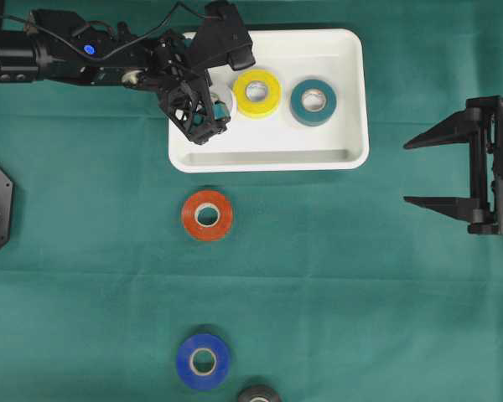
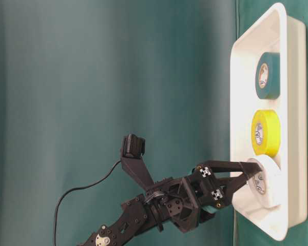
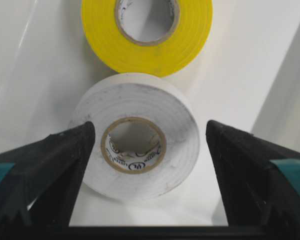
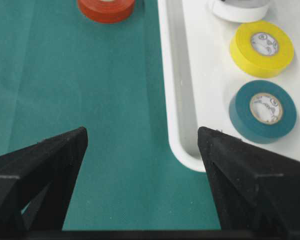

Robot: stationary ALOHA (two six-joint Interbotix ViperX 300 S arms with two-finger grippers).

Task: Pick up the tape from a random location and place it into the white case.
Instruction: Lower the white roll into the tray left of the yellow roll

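Observation:
A white tape roll (image 3: 180, 135) lies flat in the left part of the white case (image 1: 268, 159), beside a yellow roll (image 1: 272, 96) and a teal roll (image 1: 300, 105). My left gripper (image 3: 150, 132) reaches down into the case and stands open astride the white roll, with a clear gap at the right finger. In the overhead view the left gripper (image 1: 203, 113) hides most of that roll. In the table-level view the fingertips (image 2: 249, 171) flank the white roll (image 2: 264, 182). My right gripper (image 1: 407, 172) hangs open and empty right of the case.
On the green cloth in front of the case lie an orange roll (image 1: 191, 216), a blue roll (image 1: 184, 362) and a black roll (image 1: 258, 395) at the near edge. In the right wrist view the case's rim (image 4: 172, 100) runs just right of centre.

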